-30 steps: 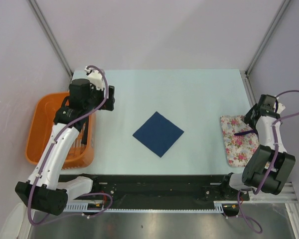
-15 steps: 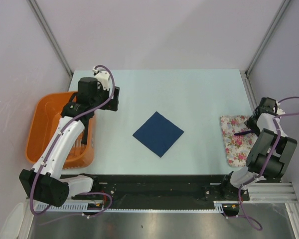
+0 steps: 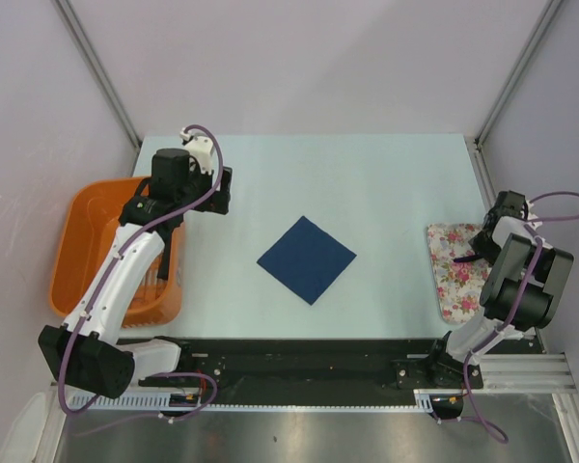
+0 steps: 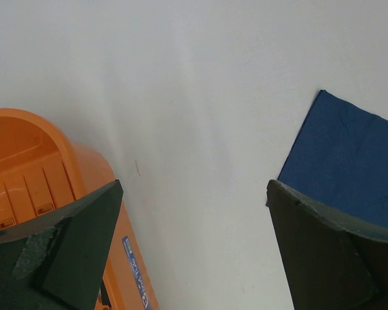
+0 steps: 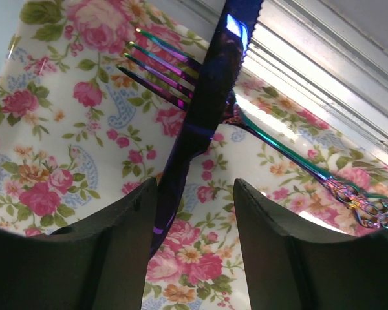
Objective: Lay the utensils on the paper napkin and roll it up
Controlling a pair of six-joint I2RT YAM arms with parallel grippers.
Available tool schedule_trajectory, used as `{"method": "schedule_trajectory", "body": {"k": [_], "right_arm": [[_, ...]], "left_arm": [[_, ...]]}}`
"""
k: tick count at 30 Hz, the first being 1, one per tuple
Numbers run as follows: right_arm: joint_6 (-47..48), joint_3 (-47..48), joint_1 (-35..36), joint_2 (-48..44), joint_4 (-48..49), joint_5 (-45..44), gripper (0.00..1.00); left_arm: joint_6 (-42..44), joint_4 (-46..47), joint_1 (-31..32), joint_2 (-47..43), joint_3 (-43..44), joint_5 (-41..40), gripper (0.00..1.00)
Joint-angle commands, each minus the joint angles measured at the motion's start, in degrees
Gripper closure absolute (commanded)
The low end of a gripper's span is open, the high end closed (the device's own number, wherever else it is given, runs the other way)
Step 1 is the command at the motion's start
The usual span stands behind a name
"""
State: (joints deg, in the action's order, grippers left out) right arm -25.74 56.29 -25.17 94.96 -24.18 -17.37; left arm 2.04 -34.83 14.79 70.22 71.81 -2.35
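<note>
The navy paper napkin [image 3: 306, 258] lies flat as a diamond at the table's middle; its corner shows in the left wrist view [image 4: 349, 161]. Two purple utensils rest crossed on a floral tray [image 3: 452, 280] at the right: a knife [image 5: 207, 110] lying over a fork [image 5: 158, 68]. A purple tip [image 3: 460, 258] shows from above. My right gripper [image 5: 194, 187] is low over the tray, jaws partly apart, the knife's handle running between them against the left finger [image 5: 116, 239]. My left gripper [image 3: 217, 190] hangs open over bare table left of the napkin, holding nothing [image 4: 194, 187].
An orange basket [image 3: 77, 251] stands at the table's left edge, under my left arm, its rim showing in the left wrist view [image 4: 26, 161]. A metal rail [image 5: 323, 58] runs just beyond the floral tray's far side. Enclosure walls surround the table.
My right gripper has dropped onto the floral tray around the knife handle and its jaws have narrowed. The left arm shifted slightly right, then held still.
</note>
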Motion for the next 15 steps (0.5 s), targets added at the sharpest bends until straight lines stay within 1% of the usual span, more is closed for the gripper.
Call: {"method": "schedule_trajectory", "body": {"k": [1,8,10,14,15], "right_arm": [[-1.7,1.5,1.2,2.2,2.8,-1.7,0.46],[-2.5,3.1,0.8,6.0,2.8,-2.4,0.5],[-2.6,3.4,0.8,6.6,2.9,-2.3,0.53],[-2.4,3.2,0.6,6.5,3.0,-2.1,0.55],[-2.3,3.1,0.3,6.5,3.1,-2.0,0.6]], "left_arm": [[0.6,1.2,0.3,0.0,2.3,0.8,0.0],[1.0,1.3,0.3,0.0,1.8,0.4,0.0],[0.8,1.3,0.3,0.2,1.7,0.4,0.0],[0.6,1.3,0.3,0.6,1.3,0.8,0.0],[0.6,1.3,0.3,0.7,1.3,0.9,0.0]]}}
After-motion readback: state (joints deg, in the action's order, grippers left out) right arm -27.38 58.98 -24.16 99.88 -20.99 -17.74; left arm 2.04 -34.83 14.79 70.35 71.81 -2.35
